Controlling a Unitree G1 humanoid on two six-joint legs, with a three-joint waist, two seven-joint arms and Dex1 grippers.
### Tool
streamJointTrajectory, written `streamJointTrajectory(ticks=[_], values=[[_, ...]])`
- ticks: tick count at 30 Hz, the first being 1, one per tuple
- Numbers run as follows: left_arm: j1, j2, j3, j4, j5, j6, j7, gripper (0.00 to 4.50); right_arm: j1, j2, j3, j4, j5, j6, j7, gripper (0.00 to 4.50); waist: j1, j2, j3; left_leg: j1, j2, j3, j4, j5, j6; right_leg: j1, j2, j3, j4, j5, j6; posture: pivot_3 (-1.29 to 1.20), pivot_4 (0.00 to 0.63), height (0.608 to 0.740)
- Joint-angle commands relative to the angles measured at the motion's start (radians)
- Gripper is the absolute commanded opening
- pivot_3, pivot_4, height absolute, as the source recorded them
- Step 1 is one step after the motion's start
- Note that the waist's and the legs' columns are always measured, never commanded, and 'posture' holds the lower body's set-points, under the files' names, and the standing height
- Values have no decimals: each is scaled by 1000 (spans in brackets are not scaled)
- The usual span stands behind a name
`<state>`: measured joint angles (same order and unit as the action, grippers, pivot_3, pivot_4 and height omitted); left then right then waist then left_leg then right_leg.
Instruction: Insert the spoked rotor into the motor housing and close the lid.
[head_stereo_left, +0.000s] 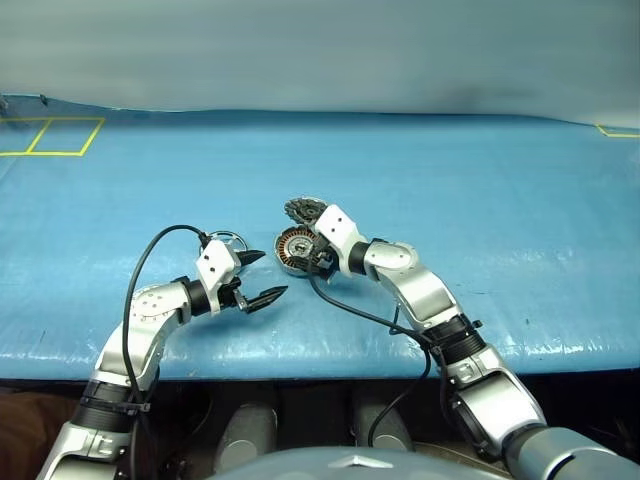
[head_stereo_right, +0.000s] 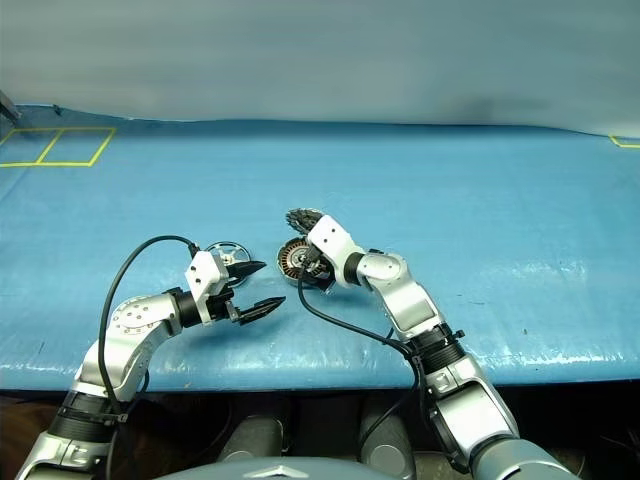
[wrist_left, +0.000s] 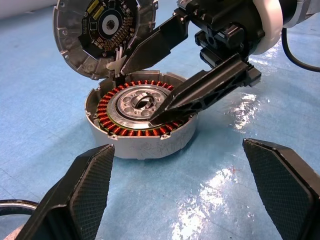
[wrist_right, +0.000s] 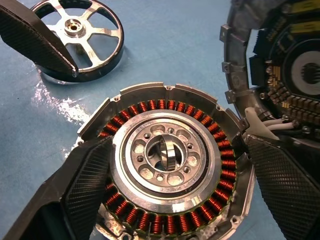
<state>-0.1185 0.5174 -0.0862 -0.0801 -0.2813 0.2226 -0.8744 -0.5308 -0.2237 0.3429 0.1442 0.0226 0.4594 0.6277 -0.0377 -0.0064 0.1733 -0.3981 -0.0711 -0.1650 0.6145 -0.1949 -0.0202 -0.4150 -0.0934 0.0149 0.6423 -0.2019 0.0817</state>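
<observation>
Now we are before the insertion: left of the motor housing (wrist_right: 167, 170) lies the spoked rotor (wrist_right: 80, 37), our open left hand (head_stereo_left: 262, 277) beside it. Our right hand (wrist_left: 137, 90), open, straddles the housing, lid (wrist_left: 102, 30) raised. Next: grasp the housing.

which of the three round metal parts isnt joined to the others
The spoked rotor: it lies alone on the blue mat by the left gripper, while the lid stands open, hinged to the housing.
</observation>
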Motion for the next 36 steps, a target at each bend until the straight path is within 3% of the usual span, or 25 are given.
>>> streamJointTrajectory(ticks=[1,8,12,14,17,26,36], values=[[-7,9,11,-26,6,-28,-1,4500,-6,9,-20,-48,14,-2,3,4491,0,0,0,0,0,0,0,0,0,0,0,0,0,0,0,0,150,740],[-8,7,10,-21,10,-34,0,4500,-1,15,-25,-61,31,9,15,4491,0,0,0,0,0,0,0,0,0,0,0,0,0,0,0,0,150,740],[-5,8,9,-21,13,-36,2,4500,2,15,-21,-73,40,15,18,3593,0,0,0,0,0,0,0,0,0,0,0,0,0,0,0,0,150,740],[-4,8,9,-20,16,-37,3,4500,4,16,-20,-79,47,20,24,3593,0,0,0,0,0,0,0,0,0,0,0,0,0,0,0,0,150,740],[-5,8,8,-19,18,-39,3,4500,9,15,-19,-86,54,28,32,2968,0,0,0,0,0,0,0,0,0,0,0,0,0,0,0,0,150,740],[-6,4,8,-15,28,-41,1,4500,5,22,-31,-78,57,28,24,36,0,0,0,0,0,0,0,0,0,0,0,0,0,0,0,0,150,740],[-5,1,9,-9,37,-52,3,4500,11,22,-13,-75,41,23,20,36,0,0,0,0,0,0,0,0,0,0,0,0,0,0,0,0,150,740]])
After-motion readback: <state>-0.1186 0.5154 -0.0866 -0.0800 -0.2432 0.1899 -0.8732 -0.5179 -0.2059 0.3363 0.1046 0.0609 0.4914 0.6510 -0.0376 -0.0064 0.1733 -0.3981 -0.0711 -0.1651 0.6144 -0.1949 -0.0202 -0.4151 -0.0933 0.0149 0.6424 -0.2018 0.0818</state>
